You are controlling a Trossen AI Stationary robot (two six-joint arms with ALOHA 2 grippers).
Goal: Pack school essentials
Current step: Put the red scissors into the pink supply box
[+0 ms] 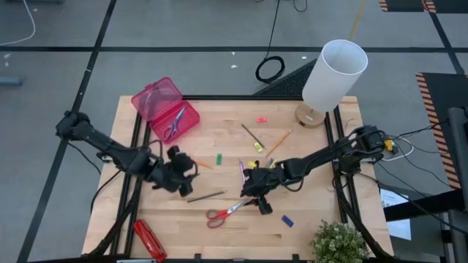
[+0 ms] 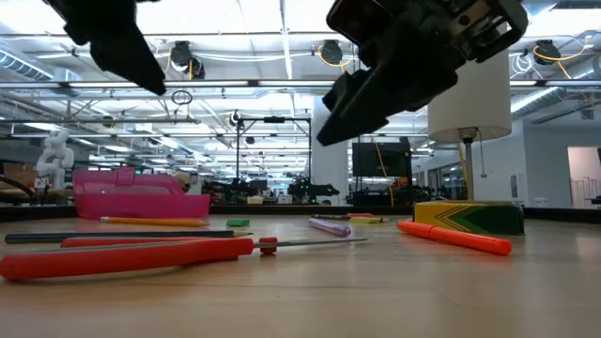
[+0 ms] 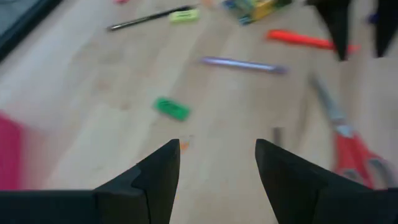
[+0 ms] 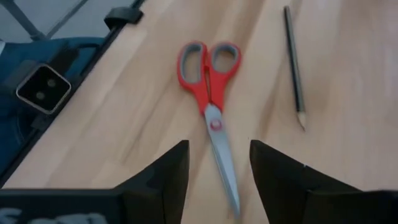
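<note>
Red-handled scissors (image 4: 208,74) lie flat on the wooden table, blades toward my right gripper (image 4: 219,149). It hovers open above the blade tips (image 1: 257,204) and touches nothing. A dark pencil (image 4: 293,65) lies beside the scissors. My left gripper (image 3: 217,152) hangs open over bare wood at centre left (image 1: 191,169). Ahead of it lie a green eraser (image 3: 172,109), a purple pen (image 3: 242,64) and an orange marker (image 3: 305,40). The open pink box (image 1: 164,109) at far left holds purple-handled scissors (image 1: 174,124). The crayon box (image 2: 470,216) lies flat beside the marker.
A white lamp (image 1: 333,77) stands at the far right corner and a plant (image 1: 338,245) at the near right. A long red stapler-like object (image 1: 148,239) lies near left. A pink eraser (image 1: 261,119), a blue eraser (image 1: 287,220) and an orange pencil (image 1: 278,143) are scattered about.
</note>
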